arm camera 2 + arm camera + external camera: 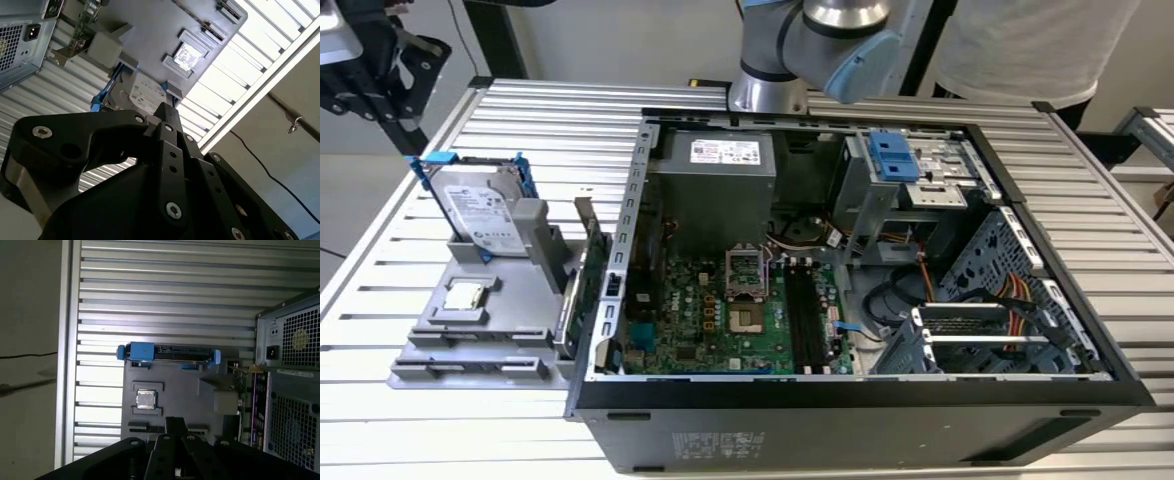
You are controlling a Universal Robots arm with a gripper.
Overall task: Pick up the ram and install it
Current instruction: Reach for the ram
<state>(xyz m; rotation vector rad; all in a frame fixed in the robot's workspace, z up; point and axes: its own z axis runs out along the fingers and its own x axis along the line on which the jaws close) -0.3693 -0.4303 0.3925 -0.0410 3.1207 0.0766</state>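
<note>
Lying open on its side, the computer case [854, 425] exposes its memory slots [803, 320] for insertion. The grey holder [467, 345] beside it stands parts upright for grasping. The gripper [175, 421], closed and empty, faces the holder; the ram [566, 315] stands edgewise there, untouched.

- I see the arm [834, 40] cut off by the upper edge of the exterior view.
- In the second wrist view the gripper [167, 112] covers part of the drive [145, 95].
</note>
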